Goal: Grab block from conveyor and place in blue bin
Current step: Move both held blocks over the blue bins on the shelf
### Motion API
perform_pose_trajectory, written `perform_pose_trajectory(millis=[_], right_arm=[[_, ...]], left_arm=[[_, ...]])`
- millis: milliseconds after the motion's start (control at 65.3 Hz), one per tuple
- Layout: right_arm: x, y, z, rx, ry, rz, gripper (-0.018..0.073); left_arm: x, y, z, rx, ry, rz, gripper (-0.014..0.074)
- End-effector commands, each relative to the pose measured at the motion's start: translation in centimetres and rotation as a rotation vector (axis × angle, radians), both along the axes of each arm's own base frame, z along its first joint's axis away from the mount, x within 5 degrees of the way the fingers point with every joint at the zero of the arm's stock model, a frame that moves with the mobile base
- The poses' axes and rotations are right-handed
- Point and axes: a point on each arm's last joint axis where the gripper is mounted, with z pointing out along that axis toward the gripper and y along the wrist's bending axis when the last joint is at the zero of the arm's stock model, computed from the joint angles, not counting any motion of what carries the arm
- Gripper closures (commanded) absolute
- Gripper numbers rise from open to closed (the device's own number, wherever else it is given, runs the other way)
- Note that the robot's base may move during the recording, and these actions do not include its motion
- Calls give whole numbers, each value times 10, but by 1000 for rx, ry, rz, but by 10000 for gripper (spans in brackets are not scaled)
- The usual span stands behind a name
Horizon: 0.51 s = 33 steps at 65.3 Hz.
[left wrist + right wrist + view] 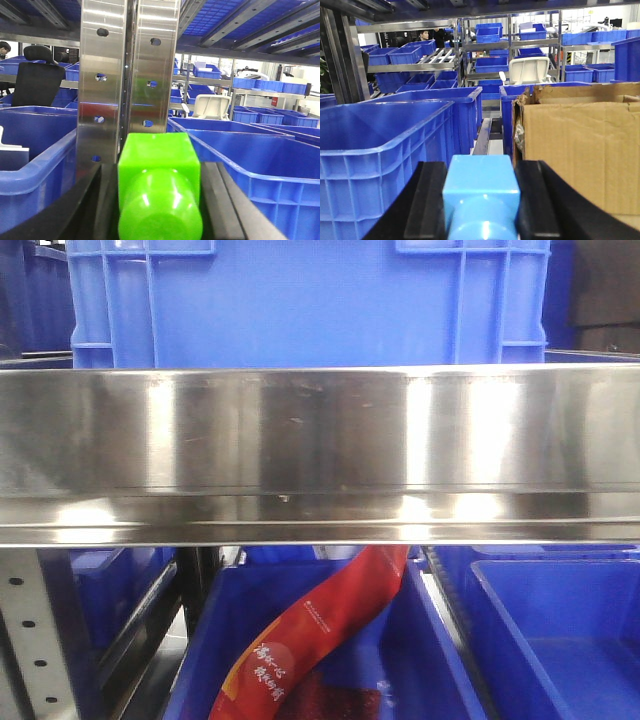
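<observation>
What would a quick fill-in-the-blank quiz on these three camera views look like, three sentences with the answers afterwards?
1. In the left wrist view, the block between the black fingers is bright ____.
2. In the right wrist view, the box to the right of the light blue block is made of ____.
3. In the front view, the packet in the blue bin under the steel beam is ____.
Missing words: green; cardboard; red.
</observation>
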Motion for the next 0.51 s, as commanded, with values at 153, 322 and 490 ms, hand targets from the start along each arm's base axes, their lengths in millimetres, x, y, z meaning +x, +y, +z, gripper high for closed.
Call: perform_pose_trajectory(millis=[153, 322, 490], right_arm=[[1, 0, 6, -43, -38, 1, 720], [23, 10, 26, -178, -4, 64, 720], [59, 27, 41, -185, 37, 140, 720]], left_arm=[[0, -1, 5, -8, 4, -8, 707], [19, -6, 24, 81, 109, -58, 707], [51, -20, 38, 221, 147, -139, 707]])
